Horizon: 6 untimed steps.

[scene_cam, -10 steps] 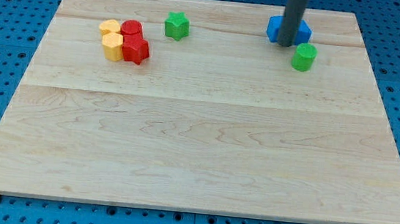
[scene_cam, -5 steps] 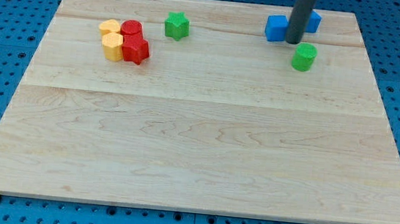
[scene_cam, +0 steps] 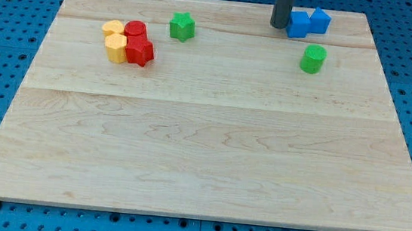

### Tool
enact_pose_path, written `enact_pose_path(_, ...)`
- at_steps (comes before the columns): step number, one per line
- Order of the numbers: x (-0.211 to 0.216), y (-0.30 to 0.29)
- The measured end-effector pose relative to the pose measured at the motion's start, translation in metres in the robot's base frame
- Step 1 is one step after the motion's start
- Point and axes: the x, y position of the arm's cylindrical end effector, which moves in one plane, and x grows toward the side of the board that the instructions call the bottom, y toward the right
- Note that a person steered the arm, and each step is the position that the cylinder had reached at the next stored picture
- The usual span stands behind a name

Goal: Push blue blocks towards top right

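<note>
Camera view: my tip sits near the view's top, touching or just beside the left side of a blue block. Second blue block is against that one's right, both close to the top-right of the wooden board. No pincer on this arm, just a rod, so no open/closed state to tell. Green cylinder below the blues, apart. Green star top-centre-left. Two yellow blocks and two red blocks clustered, touching, upper left.
</note>
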Motion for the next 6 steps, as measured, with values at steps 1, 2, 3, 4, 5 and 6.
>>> enact_pose_path(1,0.01,-0.005)
enact_pose_path(2,0.021,-0.006)
enact_pose_path(3,0.021,0.001)
enact_pose_path(4,0.021,0.016)
enact_pose_path(5,0.029,0.038)
enact_pose_path(6,0.032,0.068)
